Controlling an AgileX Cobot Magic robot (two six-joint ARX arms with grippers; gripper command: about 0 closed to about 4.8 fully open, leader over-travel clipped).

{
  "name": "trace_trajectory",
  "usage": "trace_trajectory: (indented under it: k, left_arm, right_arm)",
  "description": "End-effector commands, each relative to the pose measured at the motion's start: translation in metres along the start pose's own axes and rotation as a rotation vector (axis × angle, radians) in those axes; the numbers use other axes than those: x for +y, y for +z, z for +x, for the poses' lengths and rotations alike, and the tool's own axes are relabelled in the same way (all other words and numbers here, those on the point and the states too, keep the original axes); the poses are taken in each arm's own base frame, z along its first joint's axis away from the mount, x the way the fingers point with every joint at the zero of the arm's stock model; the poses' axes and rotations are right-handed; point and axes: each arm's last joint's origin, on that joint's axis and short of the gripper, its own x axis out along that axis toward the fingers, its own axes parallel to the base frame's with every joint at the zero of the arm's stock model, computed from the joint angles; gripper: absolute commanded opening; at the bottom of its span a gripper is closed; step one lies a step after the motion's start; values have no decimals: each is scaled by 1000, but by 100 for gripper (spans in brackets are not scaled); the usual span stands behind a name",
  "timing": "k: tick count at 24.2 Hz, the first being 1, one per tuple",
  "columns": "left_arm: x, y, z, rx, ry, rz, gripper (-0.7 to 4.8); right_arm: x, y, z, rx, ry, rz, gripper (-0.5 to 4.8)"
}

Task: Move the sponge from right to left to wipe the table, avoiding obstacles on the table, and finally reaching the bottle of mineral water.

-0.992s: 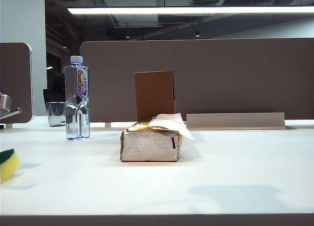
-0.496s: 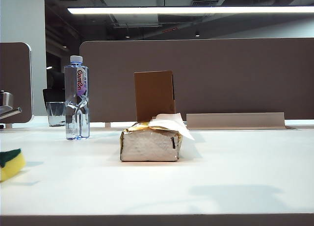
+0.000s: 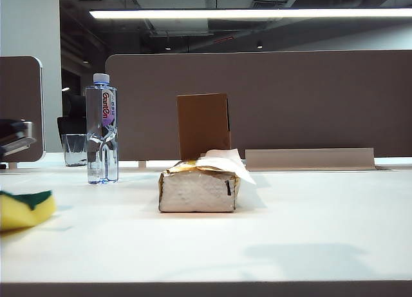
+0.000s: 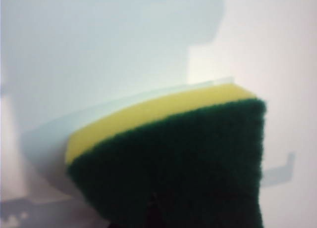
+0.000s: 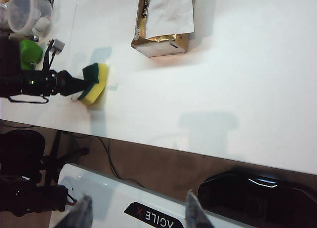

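Sponge (image 3: 24,209) sits at the far left edge of the exterior frame, low on the white table (image 3: 309,220), clamped in the left gripper (image 5: 81,83), green side towards its wrist camera. Bottle of mineral water (image 3: 102,129) stands upright further back, left of centre, a glass cup (image 3: 74,149) just behind it. Centre frame: the tissue pack (image 3: 198,191) with the cardboard box (image 3: 203,125) upright behind. The right gripper (image 5: 136,213) hangs off the table's near edge, jaws apart, holding nothing.
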Motion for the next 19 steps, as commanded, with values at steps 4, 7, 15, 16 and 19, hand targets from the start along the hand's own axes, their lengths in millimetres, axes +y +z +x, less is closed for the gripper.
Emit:
trace_trajectory:
  k: [4,7,15,16,19]
  left_arm:
    - [10,37,13,-63,51,18,-5]
    - [13,53,17,-67,52,20,-5]
    - [20,86,27,-80,53,24,-5]
    - [21,89,28,-82,54,25,-5]
    - [23,101,32,-87,54,26,-5]
  right_arm:
    - [2,2,-1,-17,27,-20,242]
    - [2,3,-1,-23,37,-24,242]
    - [3,4,-1,-29,50,-18,242]
    - [3,4,-1,-30,56,-20,242]
    - [5,6,-1,-38,89,-28,242]
